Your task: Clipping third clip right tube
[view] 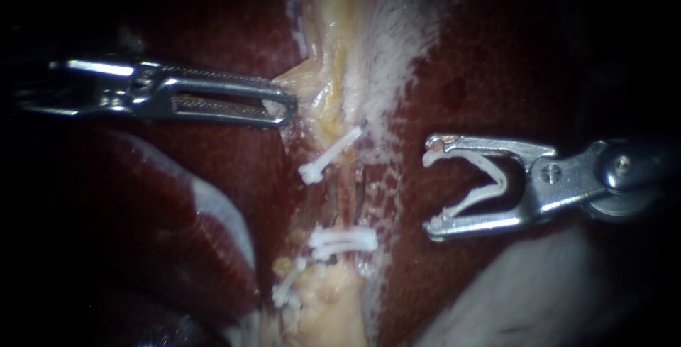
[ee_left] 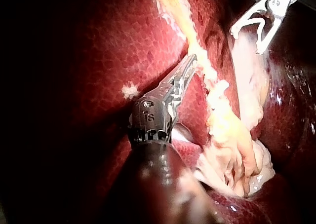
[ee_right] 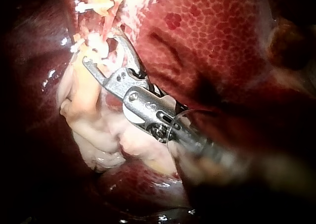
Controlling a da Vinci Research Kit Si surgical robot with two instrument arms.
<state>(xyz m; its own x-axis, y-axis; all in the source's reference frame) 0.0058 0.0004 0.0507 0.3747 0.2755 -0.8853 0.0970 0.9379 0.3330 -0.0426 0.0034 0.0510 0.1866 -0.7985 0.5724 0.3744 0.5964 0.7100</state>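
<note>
Right instrument (view: 427, 193) stood right of the tube (view: 347, 192), apart from it.
Its jaws were spread wide around an open clip (view: 482, 184), with bare liver (view: 406, 208) between it and the tube; left instrument (view: 287, 106) was clamped on yellow tissue (view: 316, 88).

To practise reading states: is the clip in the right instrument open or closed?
Open: the clip spreads in a V inside the right instrument.

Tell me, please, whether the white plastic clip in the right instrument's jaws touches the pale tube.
Apart: endoscope view shows dark liver between held white clip and pale tube.
</note>
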